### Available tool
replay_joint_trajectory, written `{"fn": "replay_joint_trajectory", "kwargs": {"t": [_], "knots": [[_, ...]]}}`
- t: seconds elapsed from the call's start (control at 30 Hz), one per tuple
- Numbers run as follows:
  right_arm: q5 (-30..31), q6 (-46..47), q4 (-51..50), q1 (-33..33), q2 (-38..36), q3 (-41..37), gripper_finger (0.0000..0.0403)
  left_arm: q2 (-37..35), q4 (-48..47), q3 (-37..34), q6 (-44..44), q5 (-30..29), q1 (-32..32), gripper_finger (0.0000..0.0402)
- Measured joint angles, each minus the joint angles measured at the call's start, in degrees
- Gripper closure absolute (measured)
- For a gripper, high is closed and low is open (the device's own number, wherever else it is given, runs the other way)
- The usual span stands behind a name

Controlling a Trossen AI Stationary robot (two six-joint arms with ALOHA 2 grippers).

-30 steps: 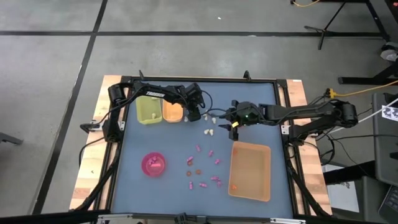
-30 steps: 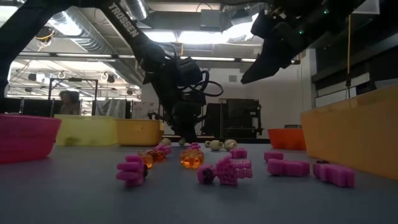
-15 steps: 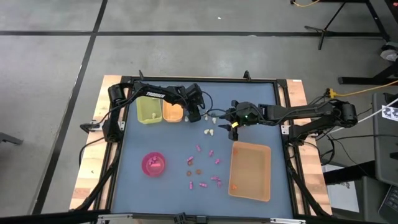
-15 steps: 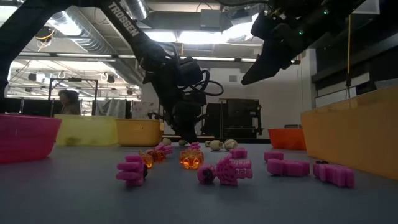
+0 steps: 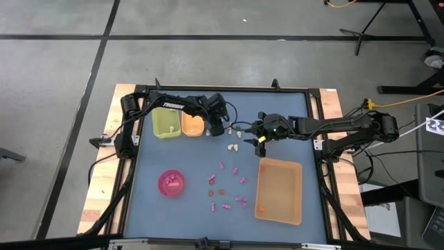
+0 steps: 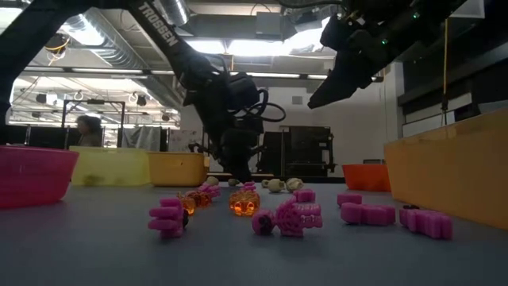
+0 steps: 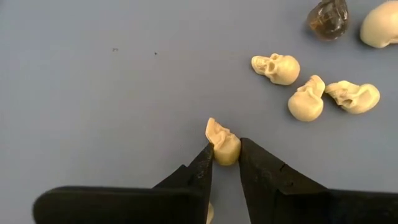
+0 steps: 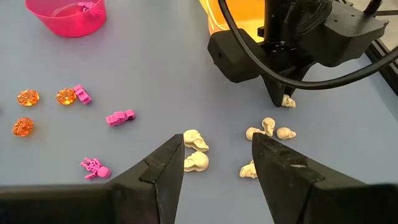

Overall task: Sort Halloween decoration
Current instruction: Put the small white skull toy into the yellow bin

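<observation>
Pink bowl (image 5: 171,183) holds pink trinkets; tan tray (image 5: 279,190) nearly bare. Left wrist view alone shows left gripper (image 7: 225,155) pinching a cream skull (image 7: 222,140); right gripper (image 8: 217,155) gapes above the skulls.

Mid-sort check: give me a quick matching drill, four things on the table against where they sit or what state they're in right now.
Things:
1. left tool
2. right tool
3. pink bowl
4. tan tray

States:
A. open, raised above the cream skulls
B. pinching one cream skull on the mat
C. near-left of the mat, trinkets inside
D. right side of the mat, one small orange piece inside

Pairs: 1-B, 2-A, 3-C, 4-D
</observation>
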Motion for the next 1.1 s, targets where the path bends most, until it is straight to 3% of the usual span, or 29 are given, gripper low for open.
{"fn": "replay_joint_trajectory", "kwargs": {"t": [0.67, 0.8, 1.1], "knots": [[0.0, 0.0, 0.0, 0.0, 0.0, 0.0, 0.0217, 0.4, -1.3, 6.3, -2.1, -0.3, 0.0, 0.0358], [0.0, 0.0, -0.1, 0.0, 0.0, 0.0, 0.0217, 0.3, -8.2, 9.6, -1.9, -1.0, 0.0, 0.0358], [0.0, 0.0, -0.1, 0.0, 0.0, 0.0, 0.0217, 0.2, -34.0, 20.7, 0.9, -5.8, -0.1, 0.0359]]}}
